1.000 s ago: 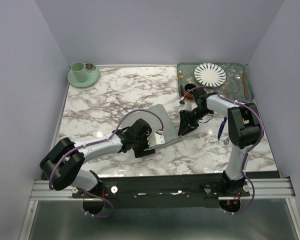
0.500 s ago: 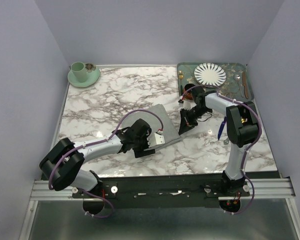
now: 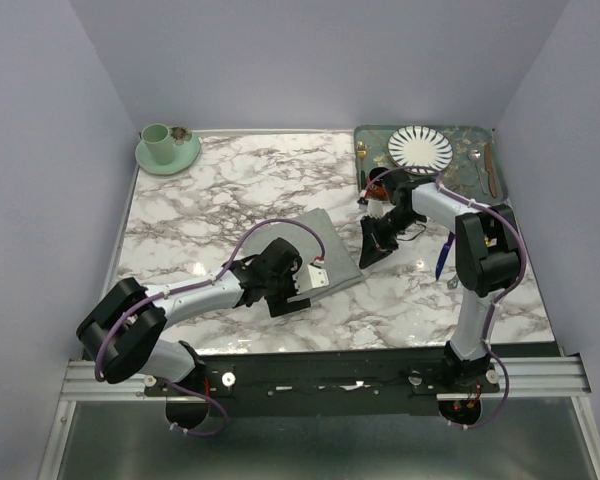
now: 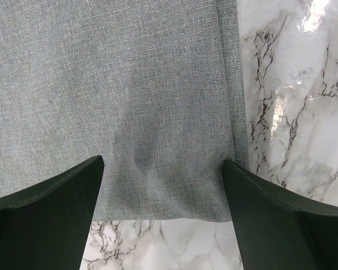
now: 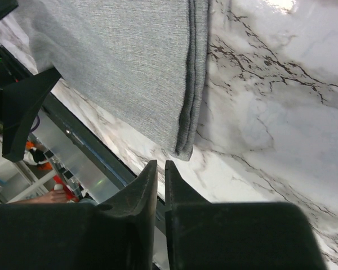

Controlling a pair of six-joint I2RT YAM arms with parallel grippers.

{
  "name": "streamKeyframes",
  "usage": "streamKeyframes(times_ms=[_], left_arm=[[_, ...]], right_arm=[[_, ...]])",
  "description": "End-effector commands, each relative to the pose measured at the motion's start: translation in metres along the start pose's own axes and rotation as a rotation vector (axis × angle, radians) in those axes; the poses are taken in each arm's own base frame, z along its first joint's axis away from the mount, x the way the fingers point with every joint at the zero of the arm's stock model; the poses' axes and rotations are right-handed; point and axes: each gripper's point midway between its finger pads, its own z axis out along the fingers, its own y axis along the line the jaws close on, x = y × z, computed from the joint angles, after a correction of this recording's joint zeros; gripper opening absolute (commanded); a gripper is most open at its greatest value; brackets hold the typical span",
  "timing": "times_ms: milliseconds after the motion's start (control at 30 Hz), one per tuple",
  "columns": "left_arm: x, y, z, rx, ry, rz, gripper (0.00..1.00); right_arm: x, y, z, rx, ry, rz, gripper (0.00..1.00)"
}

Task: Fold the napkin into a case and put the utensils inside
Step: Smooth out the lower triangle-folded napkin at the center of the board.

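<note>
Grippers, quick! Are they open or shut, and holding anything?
Left gripper: open over the napkin, holding nothing.
Right gripper: almost shut, nothing between its fingers.

Napkin part. under L claw

The napkin showed as woven grey cloth, matt, with a fine, slightly rough weave. The tabletop was smooth and glossy, marble-look, white with dark veins, and it threw back bright glare. The left claw and the right claw looked like smooth, matt black plastic.
</note>
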Motion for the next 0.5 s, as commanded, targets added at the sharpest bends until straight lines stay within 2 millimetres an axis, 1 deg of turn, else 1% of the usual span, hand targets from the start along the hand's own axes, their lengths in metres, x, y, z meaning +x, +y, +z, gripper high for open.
streamKeyframes(times_ms=[0,67,267,467], left_arm=[[0.019,-0.013,-0.003,0.026,0.063,-0.016,0.99],[0.017,-0.013,-0.004,0.028,0.057,-0.015,0.99],[0.017,-0.014,-0.002,0.033,0.059,-0.015,0.99],[0.017,-0.014,0.0,0.034,0.062,-0.017,0.99]], right_arm=[[-0.006,-0.007,0.004,0.036,0.004,0.003,0.29],[-0.007,-0.009,0.007,0.032,0.01,0.011,0.29],[-0.01,-0.006,0.011,0.009,0.012,0.014,0.29],[-0.008,-0.006,0.02,-0.002,0.04,0.023,0.29]])
